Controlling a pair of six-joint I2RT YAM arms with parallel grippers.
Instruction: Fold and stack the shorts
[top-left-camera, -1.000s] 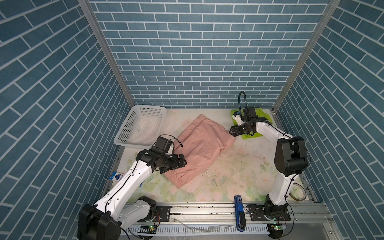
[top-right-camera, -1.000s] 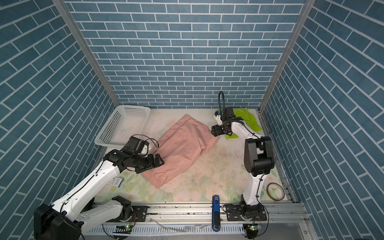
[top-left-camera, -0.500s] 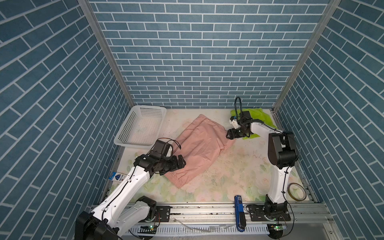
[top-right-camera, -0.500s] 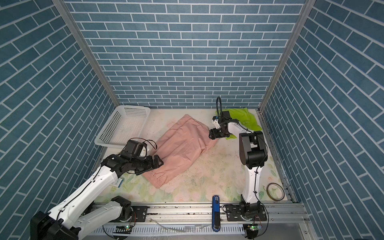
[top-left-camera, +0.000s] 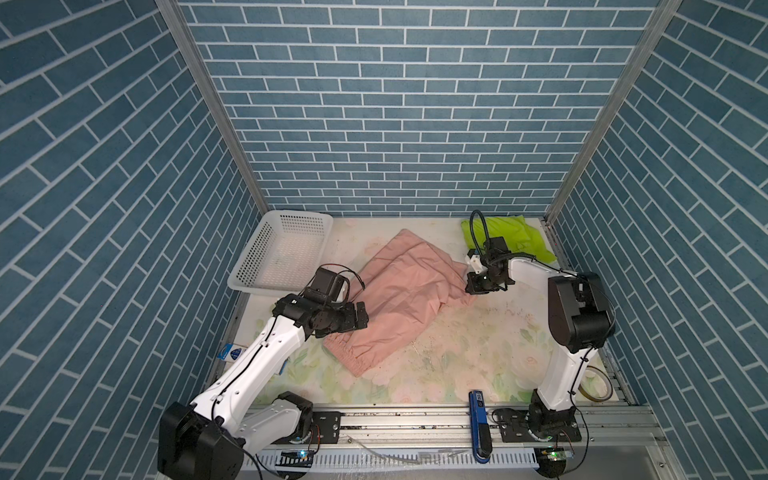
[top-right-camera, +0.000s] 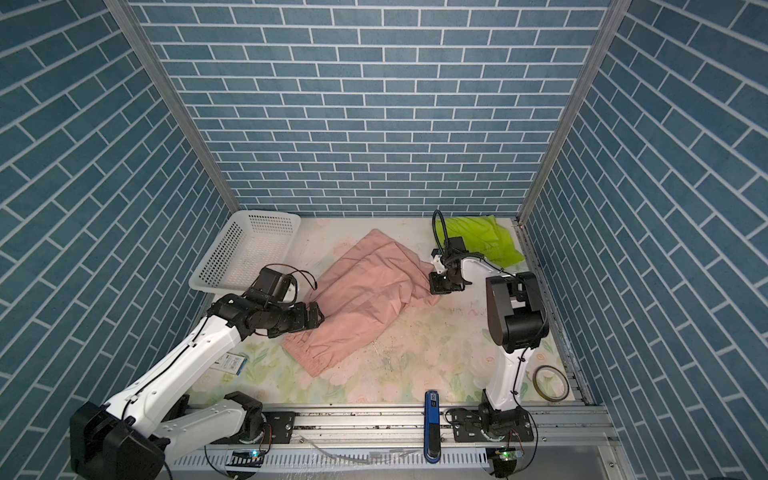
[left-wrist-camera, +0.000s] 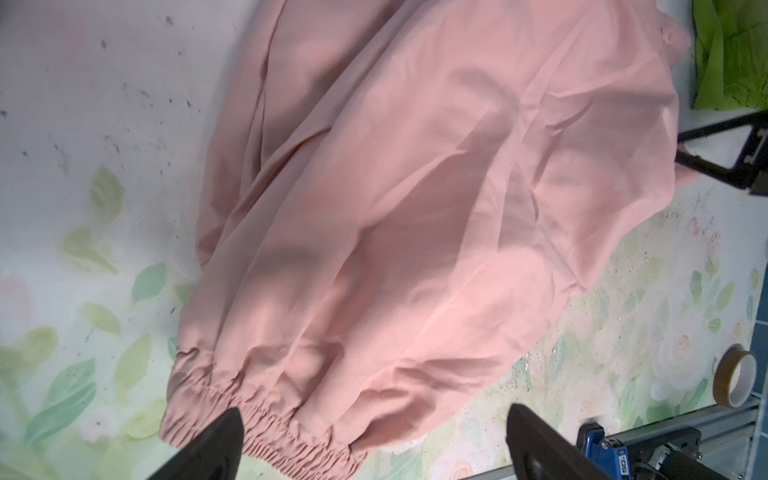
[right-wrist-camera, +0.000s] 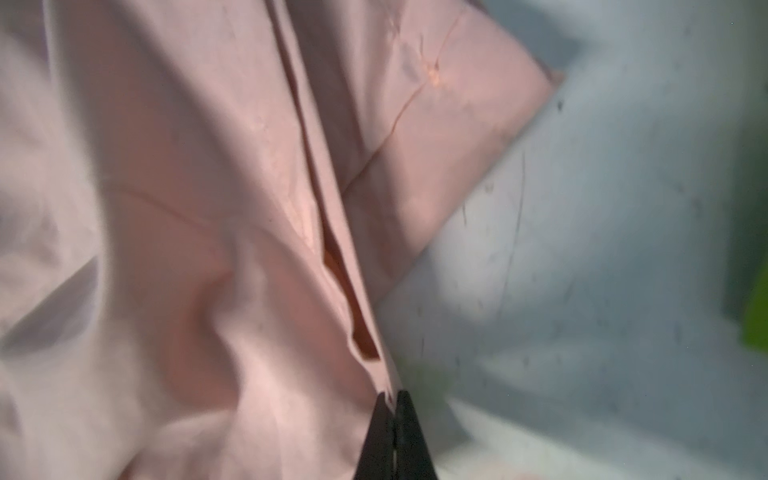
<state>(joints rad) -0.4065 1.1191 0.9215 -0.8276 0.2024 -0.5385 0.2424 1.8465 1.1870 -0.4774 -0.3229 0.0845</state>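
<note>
- Most of the right wrist view is blurred. Only the tips of the right claw (right-wrist-camera: 392, 401) show, pressed together and pinching a hem edge of the pink shorts (right-wrist-camera: 166, 249).
- In both top views this claw sits at the far-right corner of the pink pair, and its fingers are too small to read there.
- The green shorts (top-left-camera: 515, 237) lie folded flat in the far-right corner of the bench (top-left-camera: 478, 345). The right arm partly hides them.
- The left claw (left-wrist-camera: 376, 411) is spread wide and holds nothing. The frame edge cuts it down to two dark finger ends.
- It hangs over the gathered waistband at the near-left end of the pink pair. It does not touch the cloth.
- The pink pair lies mid-bench on a slant, with the waistband near-left and the legs far-right. It is wrinkled, with long creases and one layer lapping over another.
- A white basket (top-left-camera: 249, 266) stands far left, near the pink pair but apart from it.
- A tape roll (top-right-camera: 549, 382) lies at the near-right edge.
</note>
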